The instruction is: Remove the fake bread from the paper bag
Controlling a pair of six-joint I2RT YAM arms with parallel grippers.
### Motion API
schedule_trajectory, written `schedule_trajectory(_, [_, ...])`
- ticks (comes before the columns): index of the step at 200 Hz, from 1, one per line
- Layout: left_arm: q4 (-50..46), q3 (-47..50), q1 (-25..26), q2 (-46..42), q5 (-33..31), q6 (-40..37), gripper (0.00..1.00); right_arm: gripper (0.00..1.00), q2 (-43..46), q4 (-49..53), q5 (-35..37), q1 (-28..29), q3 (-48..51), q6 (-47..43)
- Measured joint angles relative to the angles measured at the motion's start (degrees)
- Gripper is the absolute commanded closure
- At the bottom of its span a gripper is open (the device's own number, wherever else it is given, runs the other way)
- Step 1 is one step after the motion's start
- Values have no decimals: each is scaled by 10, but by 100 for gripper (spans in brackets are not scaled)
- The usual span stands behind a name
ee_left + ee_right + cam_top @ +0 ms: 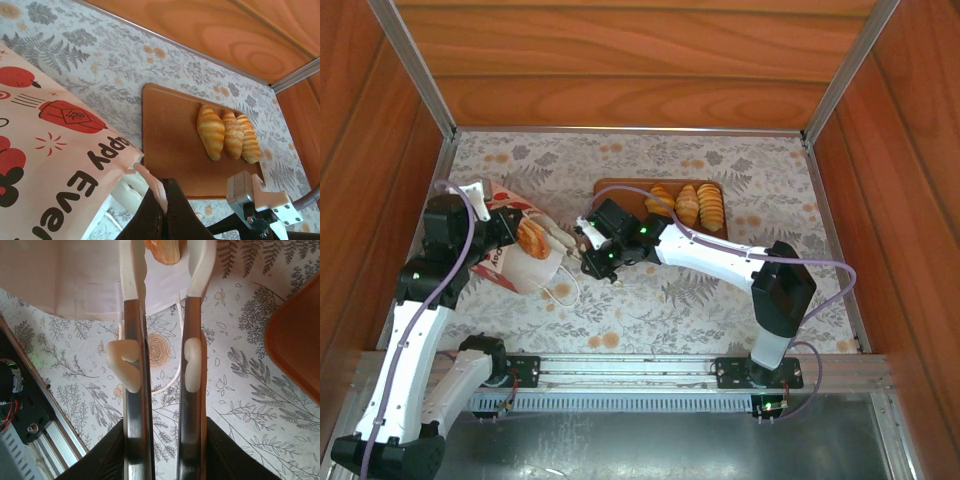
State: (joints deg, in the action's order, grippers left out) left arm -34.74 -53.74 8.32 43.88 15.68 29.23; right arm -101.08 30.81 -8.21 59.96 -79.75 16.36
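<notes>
While one golden-brown piece of the fake bread (533,238) lies in the mouth of the paper bag (510,262), three more pieces, ridged croissants (687,205), sit side by side on a flat brown tray (618,190) toward the back of the table (720,300). In the right wrist view that piece (162,249) shows at the top edge, between the white tips of the right fingers (131,280). They stand apart, with a gap on at least one side of the bread. I cannot tell whether either tip touches it.

The bag lies on its side at the left of the table, with its mouth turned toward the centre, and its red print and lettering face up in the left wrist view (50,150). A thin white cord handle (563,290) trails from it onto the table in front.

At the bag's upper edge the left fingers (175,212) are pressed together, pinching a strip of the bag's rim between them.

The tray lies just beyond the right arm's wrist, apart from the bag, and its croissants (230,134) are grouped at its far right end.
</notes>
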Motion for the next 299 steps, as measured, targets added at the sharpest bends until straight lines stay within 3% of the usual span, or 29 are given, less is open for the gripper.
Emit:
schedule_trajectory(80, [5, 0, 0, 15, 18, 14, 100, 59, -13, -12, -46, 0, -4, -2])
schedule_trajectory(154, [7, 0, 0, 13, 23, 24, 100, 81, -25, -10, -76, 0, -23, 1])
schedule_trajectory(234, [11, -4, 0, 12, 7, 31, 100, 84, 74, 21, -167, -19, -4, 7])
schedule_trajectory(299, [21, -11, 0, 19, 5, 40, 100, 87, 106, 52, -184, -42, 34, 21])
